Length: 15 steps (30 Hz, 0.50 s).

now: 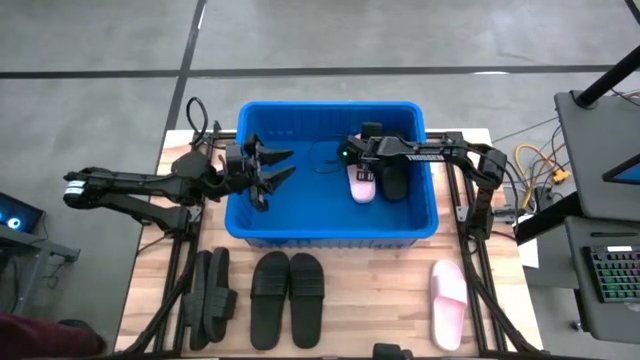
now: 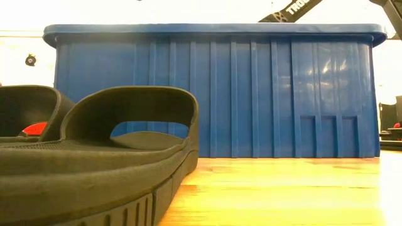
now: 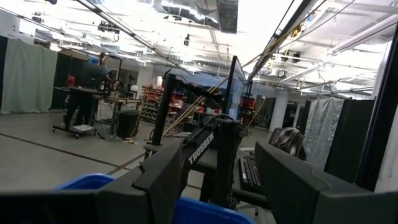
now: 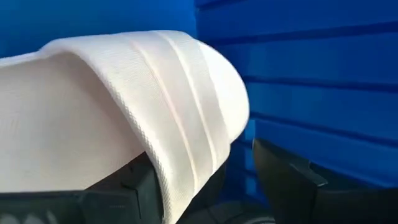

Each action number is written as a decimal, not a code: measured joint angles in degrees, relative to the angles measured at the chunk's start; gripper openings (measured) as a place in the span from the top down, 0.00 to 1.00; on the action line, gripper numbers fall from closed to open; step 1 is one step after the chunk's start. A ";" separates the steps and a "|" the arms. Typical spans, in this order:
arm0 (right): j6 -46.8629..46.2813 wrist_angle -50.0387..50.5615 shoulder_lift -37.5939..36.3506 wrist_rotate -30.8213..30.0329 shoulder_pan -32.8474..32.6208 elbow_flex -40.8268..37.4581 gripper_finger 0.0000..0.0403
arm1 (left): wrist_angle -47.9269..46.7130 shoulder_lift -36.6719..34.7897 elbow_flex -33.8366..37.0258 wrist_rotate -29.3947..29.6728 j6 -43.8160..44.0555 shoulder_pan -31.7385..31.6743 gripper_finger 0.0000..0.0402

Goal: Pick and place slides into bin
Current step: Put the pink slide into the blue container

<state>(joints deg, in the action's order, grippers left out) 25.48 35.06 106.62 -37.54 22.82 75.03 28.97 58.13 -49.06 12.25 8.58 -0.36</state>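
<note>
Right gripper (image 1: 352, 160) part open around pale pink slide (image 1: 361, 184) inside blue bin (image 1: 335, 232) (long axis 12-to-6), left gripper (image 1: 272, 168) spread over bin's 9 o'clock side.

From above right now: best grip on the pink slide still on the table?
Take the pink slide by its wide strap, coming straight down. It lies flat, sole down and alone beside the bin, so the raised strap likely lets fingers close across it.
</note>
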 joint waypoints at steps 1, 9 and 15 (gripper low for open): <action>-0.31 0.87 -0.01 0.30 -0.01 0.72 0.47 | 0.00 0.00 0.00 0.00 0.00 0.00 0.53; 0.11 1.91 -0.03 2.50 0.17 2.59 0.46 | -0.02 0.00 0.00 -0.04 0.00 0.00 0.53; 0.37 2.72 -0.03 5.12 0.17 1.71 0.46 | -0.02 0.00 0.00 -0.25 0.02 0.00 0.53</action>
<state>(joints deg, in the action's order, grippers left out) 25.85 37.78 106.59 -32.42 22.98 76.74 28.95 58.13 -49.06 12.00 8.60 -0.36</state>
